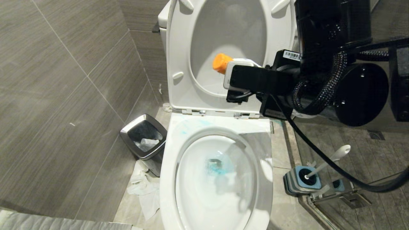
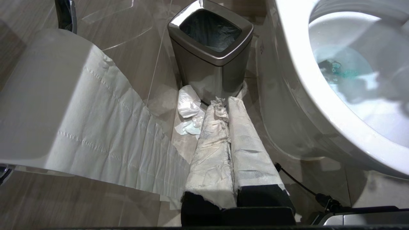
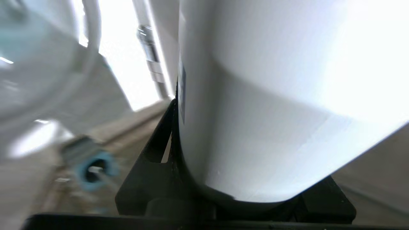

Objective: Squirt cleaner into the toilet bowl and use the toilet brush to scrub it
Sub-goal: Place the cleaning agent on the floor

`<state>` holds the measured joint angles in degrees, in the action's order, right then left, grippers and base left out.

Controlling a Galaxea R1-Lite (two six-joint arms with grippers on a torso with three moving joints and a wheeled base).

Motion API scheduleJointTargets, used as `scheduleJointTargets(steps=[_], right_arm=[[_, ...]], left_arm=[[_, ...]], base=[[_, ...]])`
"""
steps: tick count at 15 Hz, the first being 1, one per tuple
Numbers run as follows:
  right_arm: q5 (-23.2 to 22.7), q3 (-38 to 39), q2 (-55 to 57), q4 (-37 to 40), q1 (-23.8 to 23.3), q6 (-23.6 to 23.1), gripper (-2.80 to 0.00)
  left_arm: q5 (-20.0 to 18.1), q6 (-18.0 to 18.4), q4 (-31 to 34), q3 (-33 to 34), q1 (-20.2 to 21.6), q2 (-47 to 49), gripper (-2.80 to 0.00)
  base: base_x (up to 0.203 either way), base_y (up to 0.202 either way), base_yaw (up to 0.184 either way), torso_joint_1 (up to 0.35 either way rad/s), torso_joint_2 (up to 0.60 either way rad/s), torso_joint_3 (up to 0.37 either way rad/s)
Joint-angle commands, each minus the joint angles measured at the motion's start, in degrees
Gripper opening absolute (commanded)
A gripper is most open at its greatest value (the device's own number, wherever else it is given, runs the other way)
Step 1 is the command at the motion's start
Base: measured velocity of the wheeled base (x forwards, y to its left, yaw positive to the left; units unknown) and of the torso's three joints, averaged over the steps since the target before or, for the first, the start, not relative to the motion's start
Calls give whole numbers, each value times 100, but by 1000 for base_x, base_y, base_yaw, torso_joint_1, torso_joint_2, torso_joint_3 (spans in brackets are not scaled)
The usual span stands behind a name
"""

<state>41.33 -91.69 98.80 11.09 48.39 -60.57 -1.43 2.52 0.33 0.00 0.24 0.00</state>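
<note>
The white toilet bowl (image 1: 169, 179) stands open with seat and lid raised. Teal cleaner (image 1: 217, 166) tints the water at the drain and streaks the back rim; it also shows in the left wrist view (image 2: 338, 72). My right gripper (image 1: 238, 76) hangs above the bowl in front of the lid, shut on a white bottle (image 3: 271, 95) whose orange cap (image 1: 222, 63) points left. The toilet brush (image 1: 332, 159) stands in its blue-and-grey holder (image 1: 302, 180) on the floor to the right. My left gripper (image 2: 223, 102) is shut and empty, low beside the bowl's rim (image 2: 303, 95).
A chrome-rimmed trash bin (image 1: 143, 137) stands left of the toilet, with crumpled tissue (image 1: 142, 188) on the floor by it. A toilet paper roll (image 2: 48, 95) hangs close to the left arm. A glass door frame (image 1: 338, 198) runs along the floor in front of the brush holder.
</note>
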Motion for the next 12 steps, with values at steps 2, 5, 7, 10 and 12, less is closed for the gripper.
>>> scheduleJointTargets(steps=[2, 5, 7, 10, 12], right_arm=[[-311, -422, 103, 583, -99, 1299, -280], [-840, -963, 59, 1397, -260, 2864, -280], [-1412, -1238, -152, 1921, -469, 3914, -280], [-2071, -1230, -577, 2032, -1113, 5031, -280], [-2298, -1130, -874, 2036, -1563, 5622, -280]], left_arm=[[2, 3, 2, 9, 2, 9, -280], [-7, 3, 2, 9, 2, 9, -280], [2, 3, 2, 9, 2, 9, -280], [-6, 20, -7, 9, 2, 9, -280], [-7, 20, -6, 9, 2, 9, -280]], base=[[0, 0, 0, 0, 0, 0], [0, 0, 0, 0, 0, 0], [0, 0, 0, 0, 0, 0], [0, 0, 0, 0, 0, 0], [0, 0, 0, 0, 0, 0]])
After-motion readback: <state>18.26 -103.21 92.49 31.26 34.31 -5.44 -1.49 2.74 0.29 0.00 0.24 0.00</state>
